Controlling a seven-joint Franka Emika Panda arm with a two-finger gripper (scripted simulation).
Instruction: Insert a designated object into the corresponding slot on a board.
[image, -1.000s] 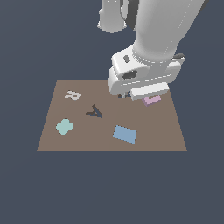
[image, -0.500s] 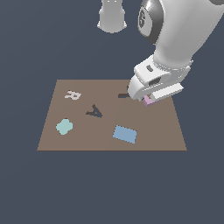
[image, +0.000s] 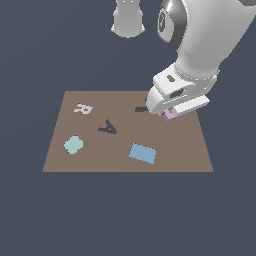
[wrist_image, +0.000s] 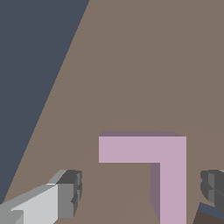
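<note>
Near the board's front edge, the blue rectangle (image: 142, 153) and the teal blob (image: 73, 144) lie flat and untouched, in the same spots as a second ago, with the dark A (image: 107, 127) behind them toward the middle and the white R (image: 82, 108) farther back toward the far corner on the exterior view's left.

Farther back, toward the edge on the exterior view's right, the arm has moved. A second ago the pincer (image: 169, 113) hung nearer the board's (image: 185, 150) middle, above the slot (image: 141, 108); since then it has swung toward the exterior view's right and come lower, so it now sits right over the pink L-shaped block (image: 170, 115), of which only a sliver shows beneath it.

The wrist view makes this plainer: the block (wrist_image: 148, 164) lies flat on the brown surface between the two fingers (wrist_image: 68, 192), which stand spread on either side with bare board between each pad and the block. So the pincer is open and holds nothing.

I judge the reach finished and the grasp next: the fingers need only close on the block. The slot, partly hidden by the wrist, lies just beside the block toward the exterior view's left, so the carry should be short.
</note>
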